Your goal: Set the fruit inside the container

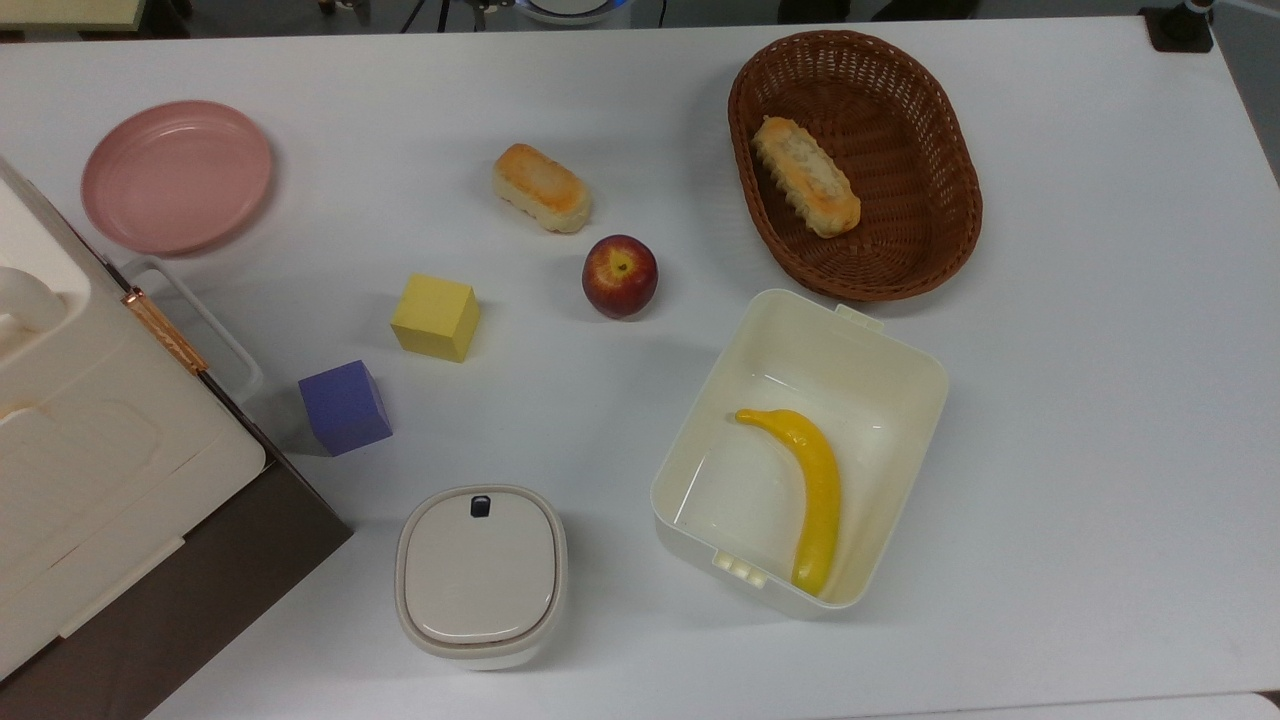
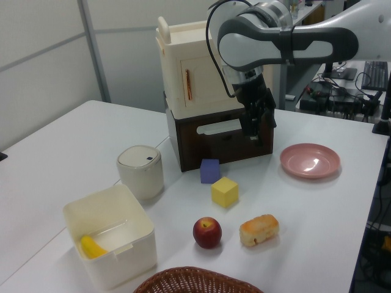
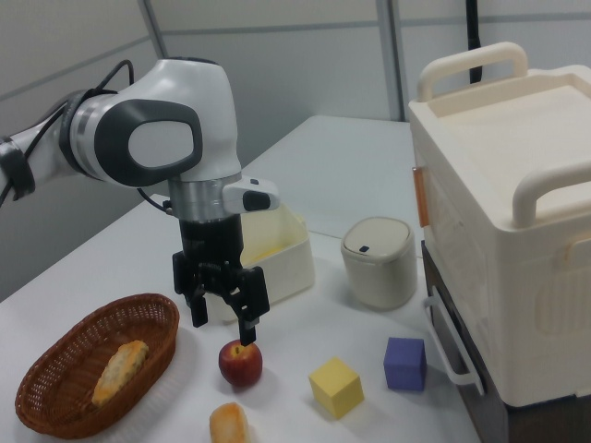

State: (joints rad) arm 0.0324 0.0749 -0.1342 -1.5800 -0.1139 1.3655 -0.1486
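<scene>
Gripper (image 3: 222, 323): hangs in the air above the counter (image 1: 1080, 420), fingers spread apart w/ nothing between them — seen best in the right view; in the left view (image 2: 252, 126) it sits in front of the dark cabinet base.
Apple (image 1: 620, 276): on the counter, free of the gripper, stem dimple up; in the right view (image 3: 240, 363) one fingertip lines up just above its stem, but whether they touch can't be told.
Container (image 1: 905, 365): cream-white box, open top, near the apple toward the top view's lower right, not touching it; in the left view (image 2: 131, 238) it's at the left view's lower left.
Banana (image 1: 815, 490): lies inside the container along the wall at the top view's right.
Basket (image 1: 940, 235): brown wicker, just beyond the container's far edge; a bread roll (image 1: 805, 176) lies in it.
2nd roll (image 1: 541, 187): on the counter, close to the apple at the top view's upper left, apart from it.
Yellow cube (image 1: 435, 317): to the top view's left of the apple, well apart.
Purple cube (image 1: 344, 407): beside the cabinet corner.
Lidded box (image 1: 480, 572): grey-white, lid on — near the top view's bottom edge.
Pink plate (image 1: 176, 176): top view's upper left.
Cabinet (image 3: 517, 212): cream upper part on a dark base.
</scene>
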